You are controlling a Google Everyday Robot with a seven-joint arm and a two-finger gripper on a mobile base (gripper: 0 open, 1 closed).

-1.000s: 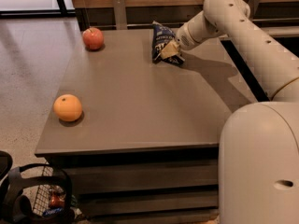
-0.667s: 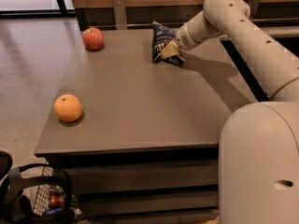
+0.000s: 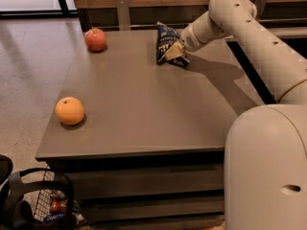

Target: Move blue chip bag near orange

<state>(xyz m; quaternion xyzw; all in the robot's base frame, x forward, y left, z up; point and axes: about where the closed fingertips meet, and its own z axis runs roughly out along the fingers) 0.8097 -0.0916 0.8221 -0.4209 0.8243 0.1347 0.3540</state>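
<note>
The blue chip bag stands crumpled at the far middle of the grey table. My gripper reaches in from the right and is shut on the bag's lower right side, with the bag resting on the table. The orange sits near the table's front left corner, far from the bag.
A reddish apple sits at the table's far left corner. A black wire basket with items stands on the floor at the front left. My white arm and base fill the right side. A wooden wall runs behind the table.
</note>
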